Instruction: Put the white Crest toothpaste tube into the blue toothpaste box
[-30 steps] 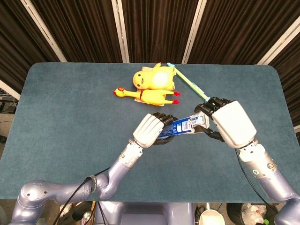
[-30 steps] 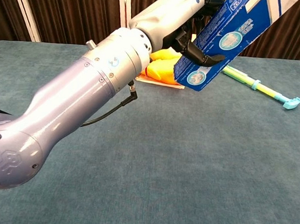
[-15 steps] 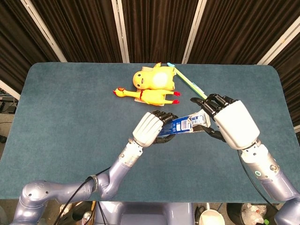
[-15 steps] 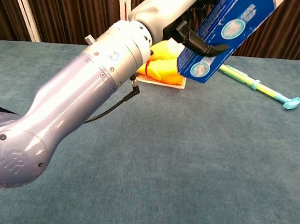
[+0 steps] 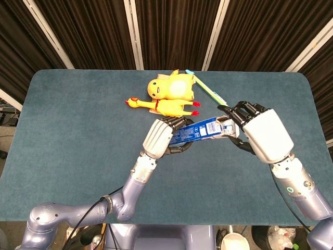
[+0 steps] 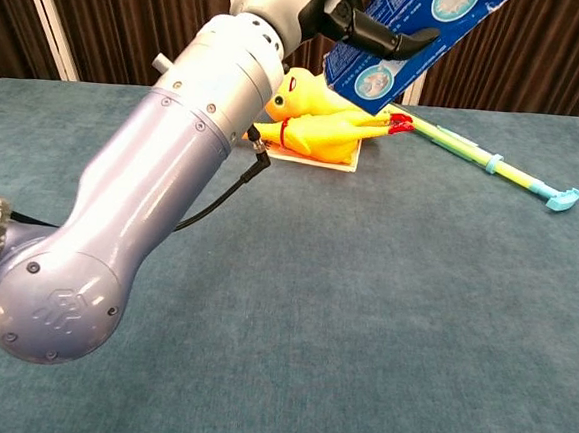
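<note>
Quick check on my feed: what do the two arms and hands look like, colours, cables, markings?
Both arms are glossy silver-lavender metal in rounded segments with small screws. The left arm carries a black cable plugged in near the wrist, an embossed logo on its elbow and a black band with white lettering. The left hand and right hand have pale grey-white shell backs and black fingers.

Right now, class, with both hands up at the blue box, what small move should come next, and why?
Probably the right hand should keep feeding the tube into the box. The left hand holds the box off the table, and white tube end shows at its open end by the right fingers, so it seems not fully in.
</note>
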Tool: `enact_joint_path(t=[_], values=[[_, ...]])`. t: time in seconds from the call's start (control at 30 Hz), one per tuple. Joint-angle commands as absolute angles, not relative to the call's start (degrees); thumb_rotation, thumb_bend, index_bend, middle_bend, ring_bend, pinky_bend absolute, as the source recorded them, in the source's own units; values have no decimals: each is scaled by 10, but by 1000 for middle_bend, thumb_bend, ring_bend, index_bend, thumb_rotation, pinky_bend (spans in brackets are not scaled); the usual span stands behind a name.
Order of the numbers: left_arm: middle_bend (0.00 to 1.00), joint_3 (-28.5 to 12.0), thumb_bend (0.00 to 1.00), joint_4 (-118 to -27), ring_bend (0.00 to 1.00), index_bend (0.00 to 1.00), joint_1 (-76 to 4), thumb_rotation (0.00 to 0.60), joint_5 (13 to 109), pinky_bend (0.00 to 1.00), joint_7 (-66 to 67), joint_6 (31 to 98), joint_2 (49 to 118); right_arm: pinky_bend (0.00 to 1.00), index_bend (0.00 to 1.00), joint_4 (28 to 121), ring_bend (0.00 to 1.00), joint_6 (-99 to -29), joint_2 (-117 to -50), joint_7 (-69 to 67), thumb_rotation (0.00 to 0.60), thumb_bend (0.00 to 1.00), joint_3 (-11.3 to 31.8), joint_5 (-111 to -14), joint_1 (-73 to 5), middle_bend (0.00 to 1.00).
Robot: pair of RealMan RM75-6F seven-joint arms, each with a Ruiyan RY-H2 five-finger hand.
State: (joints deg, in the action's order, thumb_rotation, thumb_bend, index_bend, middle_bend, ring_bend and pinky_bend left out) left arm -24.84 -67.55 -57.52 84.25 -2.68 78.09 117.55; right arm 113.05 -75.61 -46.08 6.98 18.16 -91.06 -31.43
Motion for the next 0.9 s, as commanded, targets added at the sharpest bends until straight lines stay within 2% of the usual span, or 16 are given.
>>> enact_joint_path(t=[0.03, 0.37, 0.47, 0.6, 0.8, 0.9], values=[[544, -245, 422, -673, 519, 365, -575, 600, 846, 546, -33, 785, 1177, 584, 249, 1140, 358, -772, -463, 81, 600, 355, 177, -922, -305, 501], [542, -243, 427, -672, 516, 361, -571, 600, 854, 544, -54, 803, 1177, 575, 235, 1137, 341, -782, -468, 99, 600, 355, 177, -912, -296, 491], [542, -247, 427, -673, 516, 360, -570, 600, 853, 543, -62, 807, 1177, 540, 175, 1139, 315, -784, -470, 101, 600, 355, 177, -908, -295, 472], [542, -246, 428, -672, 515, 360, -572, 600, 855, 543, -66, 809, 1177, 484, 36, 1140, 267, -782, -473, 101, 600, 325, 182, -902, -299, 426], [541, -237, 429, -666, 515, 360, -571, 600, 866, 543, -79, 817, 1177, 401, 0, 1131, 208, -790, -486, 120, 600, 309, 194, -897, -307, 354], [538, -238, 433, -663, 512, 357, -570, 600, 870, 543, -93, 825, 1178, 390, 0, 1121, 198, -799, -490, 140, 600, 309, 195, -906, -306, 343]])
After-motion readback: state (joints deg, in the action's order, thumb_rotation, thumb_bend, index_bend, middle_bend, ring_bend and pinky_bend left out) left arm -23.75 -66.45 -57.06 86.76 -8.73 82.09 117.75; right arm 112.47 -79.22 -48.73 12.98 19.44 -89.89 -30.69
